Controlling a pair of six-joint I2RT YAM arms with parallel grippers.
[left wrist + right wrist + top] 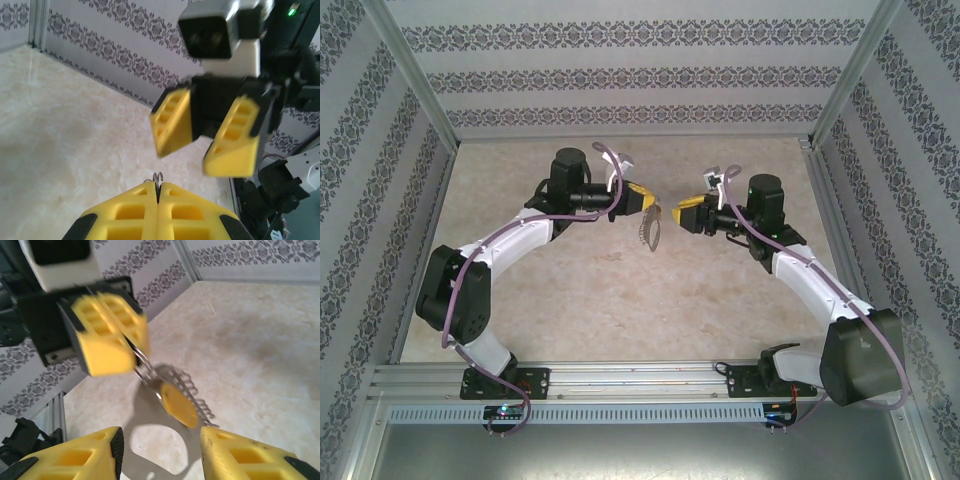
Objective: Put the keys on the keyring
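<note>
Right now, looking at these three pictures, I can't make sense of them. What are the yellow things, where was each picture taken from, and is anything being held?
You are looking at two robot arms bolted to the near edge of a table. Each ends in a gripper with two yellow fingers. One picture looks down from above. In it the left gripper and the right gripper face each other in mid-air. The other two pictures come from small cameras on the wrists, so each shows its own fingers at the bottom and the other gripper opposite. The left gripper is shut on the keyring, a bundle of small metal rings, and a yellow-headed key dangles with it. The right gripper's fingers stand apart and hold nothing.
</note>
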